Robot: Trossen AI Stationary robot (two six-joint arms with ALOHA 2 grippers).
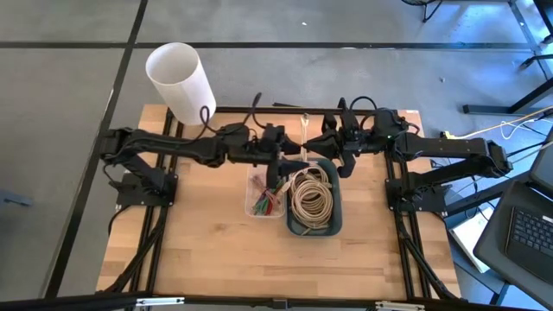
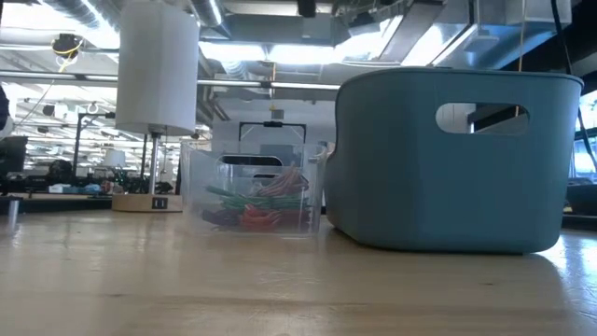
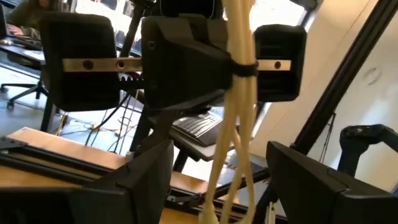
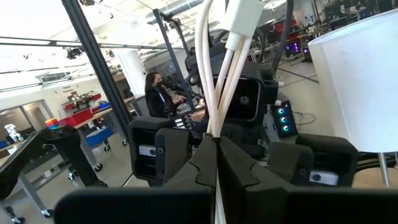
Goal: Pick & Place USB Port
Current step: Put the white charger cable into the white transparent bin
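Note:
A beige USB cable (image 3: 239, 93), folded into a bundle, stands upright in the air between my two grippers, above the far end of the blue bin (image 1: 335, 216). Its white plug (image 4: 244, 18) points up. My right gripper (image 4: 216, 146) is shut on the cable and comes in from the table's right. My left gripper (image 3: 221, 158) faces it from the left, open, with one finger on either side of the cable's lower strands; no touch shows. Neither gripper appears in the low view. My right gripper pinches several strands of the folded cable (image 4: 214, 124) between its two fingers, below the white plug. The fingers come in roughly level from the table's right and lie across the cable. The cable stands upright, plug end above the fingers and the rest hanging below them.
The blue bin (image 2: 457, 159) holds several coiled beige cables (image 1: 311, 197). Beside it on the left is a clear box (image 1: 266, 197) of coloured ties. A white lamp shade (image 1: 180, 79) stands at the table's far left. Bare wood lies toward the near edge.

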